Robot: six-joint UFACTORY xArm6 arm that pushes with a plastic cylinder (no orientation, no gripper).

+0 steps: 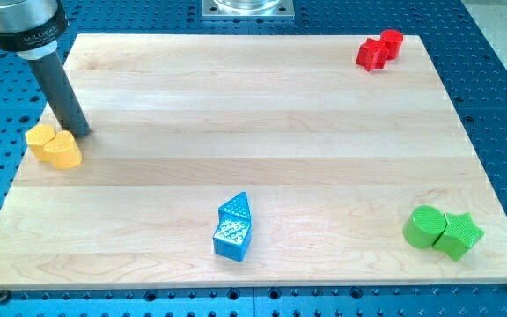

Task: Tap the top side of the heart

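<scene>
Pale wooden board (262, 114) on blue perforated bench (500, 106): at left edge yellow heart (54, 146), my tip (82, 133) touching its upper right, no fingers to report; blue blocks (233, 228) bottom centre; red pair (379, 48) top right; green pair (443, 231) bottom right.

red blocks (379, 48), blue blocks (233, 228), green blocks (443, 232)

Bright, even overhead light; the pale wooden surface (253, 114) shows mild glare, blocks cast only short soft shadows, and focus stays sharp edge to edge.
</scene>
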